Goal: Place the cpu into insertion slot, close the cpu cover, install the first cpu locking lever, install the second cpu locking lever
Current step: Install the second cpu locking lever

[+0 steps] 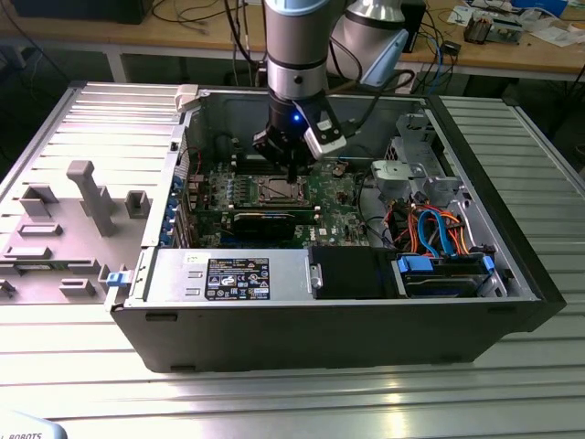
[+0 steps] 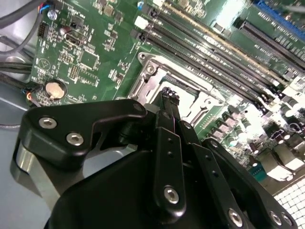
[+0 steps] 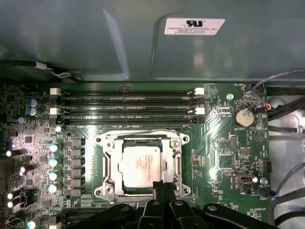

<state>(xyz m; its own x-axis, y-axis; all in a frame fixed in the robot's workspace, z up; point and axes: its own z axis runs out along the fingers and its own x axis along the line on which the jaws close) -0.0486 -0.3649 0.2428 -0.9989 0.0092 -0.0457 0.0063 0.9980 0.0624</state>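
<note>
We see the cpu [image 3: 142, 167], silver-grey top upward, seated in the insertion slot [image 3: 108, 177] near the middle of the green motherboard [image 3: 224, 157]. The cpu cover [image 3: 177, 164] lies flat over it, its silvery frame ringing the chip, whose top shows through the window. A thin wire lever [image 3: 143, 132] runs along the socket edge nearest the long black memory slots [image 3: 126, 102].

The gripper [image 3: 163, 187] stands at the socket edge farthest from those slots. Its black fingers [image 3: 158, 187] are drawn together with no visible gap, and their tips rest at or just above the cover's frame beside the chip; we cannot tell whether they touch it. They carry nothing. In the second wrist view the closed fingertips [image 2: 167, 94] point down onto the same socket frame [image 2: 147, 81].

In the exterior view the arm [image 1: 295, 55] reaches down into the open computer case [image 1: 320, 338], the gripper [image 1: 292, 169] poised over the socket [image 1: 279, 191]. The case rests on a ribbed metal table [image 1: 292, 402], with a grey fixture plate [image 1: 64, 229] near the table's edge at the exterior view's left.
</note>
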